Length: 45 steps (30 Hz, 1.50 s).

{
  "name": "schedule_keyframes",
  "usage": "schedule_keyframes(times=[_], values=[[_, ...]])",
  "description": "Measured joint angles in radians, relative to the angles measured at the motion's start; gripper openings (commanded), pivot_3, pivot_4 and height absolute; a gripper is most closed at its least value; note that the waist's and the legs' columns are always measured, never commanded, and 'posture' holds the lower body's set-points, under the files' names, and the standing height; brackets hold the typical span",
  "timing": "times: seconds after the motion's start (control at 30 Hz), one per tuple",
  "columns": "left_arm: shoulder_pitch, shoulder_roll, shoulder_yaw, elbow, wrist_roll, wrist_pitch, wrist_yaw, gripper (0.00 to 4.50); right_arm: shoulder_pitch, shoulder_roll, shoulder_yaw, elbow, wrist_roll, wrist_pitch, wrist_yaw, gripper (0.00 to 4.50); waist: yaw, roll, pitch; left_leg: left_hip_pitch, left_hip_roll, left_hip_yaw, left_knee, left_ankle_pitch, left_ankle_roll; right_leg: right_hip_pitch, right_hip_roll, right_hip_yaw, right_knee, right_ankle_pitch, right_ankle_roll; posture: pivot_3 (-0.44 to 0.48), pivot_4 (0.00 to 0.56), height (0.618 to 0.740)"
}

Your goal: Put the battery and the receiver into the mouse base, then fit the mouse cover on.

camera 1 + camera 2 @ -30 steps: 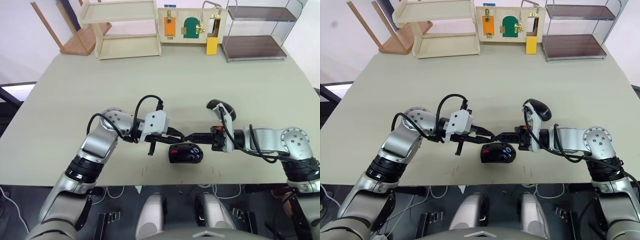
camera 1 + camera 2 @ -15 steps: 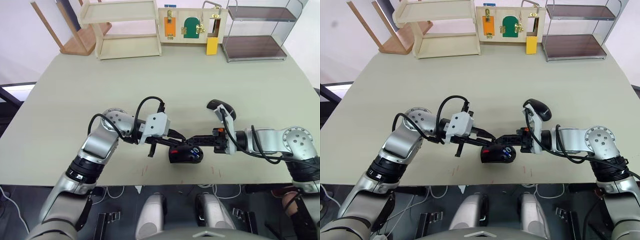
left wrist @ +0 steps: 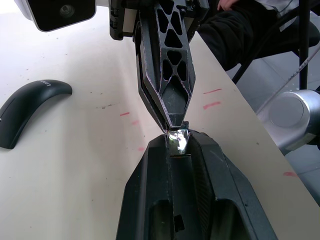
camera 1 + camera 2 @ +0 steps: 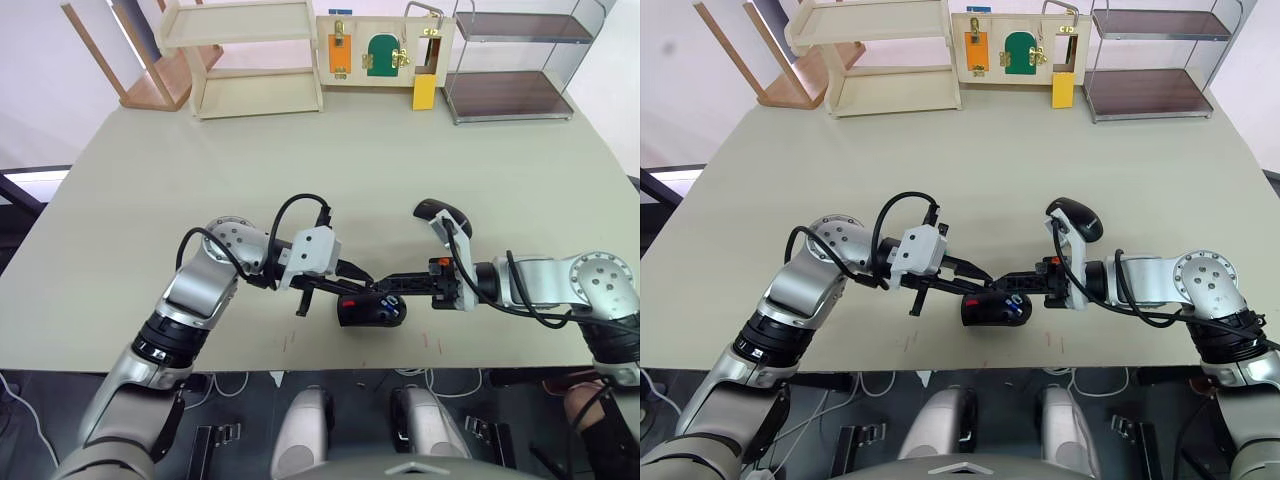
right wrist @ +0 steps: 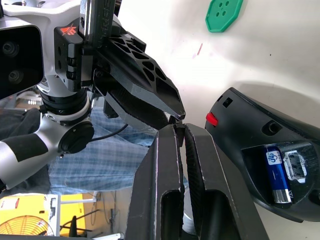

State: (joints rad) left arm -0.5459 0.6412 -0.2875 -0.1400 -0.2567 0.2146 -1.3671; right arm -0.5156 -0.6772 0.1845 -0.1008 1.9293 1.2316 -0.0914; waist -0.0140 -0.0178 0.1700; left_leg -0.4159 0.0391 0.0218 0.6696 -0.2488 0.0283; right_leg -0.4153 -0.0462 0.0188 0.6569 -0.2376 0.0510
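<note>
Black fingers of the left gripper (image 4: 360, 284) are clenched on a small silvery piece (image 3: 178, 140), which I take to be the receiver; it sits right at their tips, as the left wrist view shows. These tips hover just above the mouse base (image 4: 372, 310), which lies on the surface (image 4: 300, 160) near its front edge, between the two arms.

The base is turned with its hollow side up, and the battery (image 5: 274, 172) already lies inside. Its long axis runs along the compartment, and a small silvery part sits just beside it. Whether that part is a free slot, I cannot tell.

From the other side comes the right gripper (image 4: 386, 287). Its fingers are pressed together, and their point touches the silvery piece, tip against tip with the left fingers. Whether they pinch the piece, I cannot tell.

My judgement is that the next move depends on this: the compartment opens just below and slightly to the right of the piece, so the right arm is the nearer one to lower it in.

The mouse cover (image 4: 441, 213) rests further back on the right, well apart from the base.
</note>
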Motion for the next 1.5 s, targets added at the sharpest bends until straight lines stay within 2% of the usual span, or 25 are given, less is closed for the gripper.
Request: schedule_keyframes(times=[1.5], values=[[0.006,0.0,0.001,0.0,0.008,-0.005,0.014,0.05,0.002,0.001,0.003,-0.001,-0.002,-0.024,-0.003,0.05,0.0,0.0,0.0,0.0,0.0,0.0,0.0,0.0,0.0,0.0,0.0,0.0,0.0,0.0,0.0,0.0,0.15,0.74]])
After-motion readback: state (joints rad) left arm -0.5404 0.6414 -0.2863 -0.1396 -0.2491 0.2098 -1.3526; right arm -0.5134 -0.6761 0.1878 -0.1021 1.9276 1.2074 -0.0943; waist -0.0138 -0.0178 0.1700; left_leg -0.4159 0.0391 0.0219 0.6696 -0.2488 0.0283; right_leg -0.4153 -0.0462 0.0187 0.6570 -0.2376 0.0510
